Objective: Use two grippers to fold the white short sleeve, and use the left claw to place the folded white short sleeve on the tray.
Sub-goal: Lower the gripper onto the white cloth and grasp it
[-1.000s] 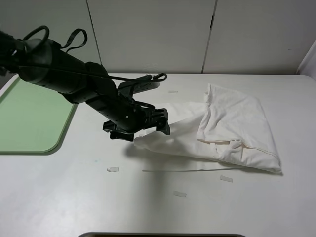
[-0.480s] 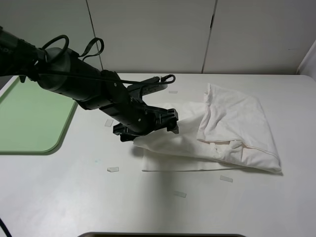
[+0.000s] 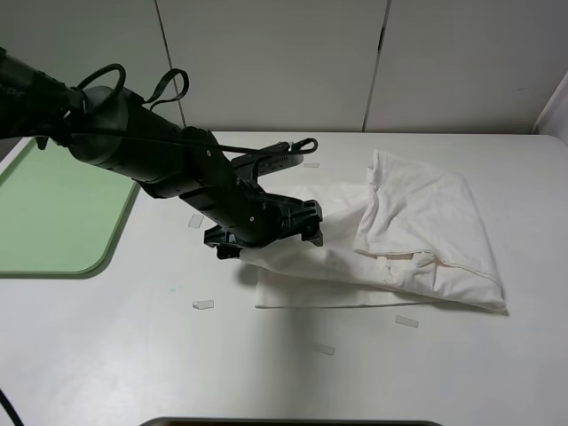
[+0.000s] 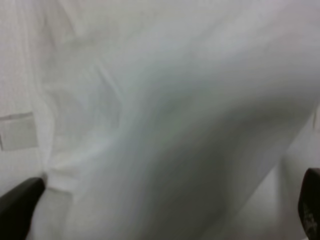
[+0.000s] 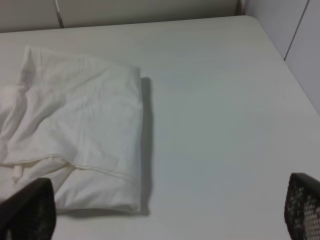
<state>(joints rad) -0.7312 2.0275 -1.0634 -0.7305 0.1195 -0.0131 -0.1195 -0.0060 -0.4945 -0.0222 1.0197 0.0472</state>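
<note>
Exterior high view: the white table (image 3: 444, 373) fills most of the frame. The white short sleeve (image 3: 426, 231) lies crumpled and part-folded right of centre, its left end reaching under the left claw (image 3: 264, 232). The tray (image 3: 53, 213) sits at the left edge, well apart from the shirt. The left arm (image 3: 142, 151) reaches in from the upper left. Its claw hangs low over the cloth with fingers spread wide, fabric between them and unpinched. The right gripper (image 5: 165, 210), seen only in the right wrist view, is also spread wide, over the shirt's edge and bare table. Small tape strips (image 3: 203, 304) dot the table.
</note>
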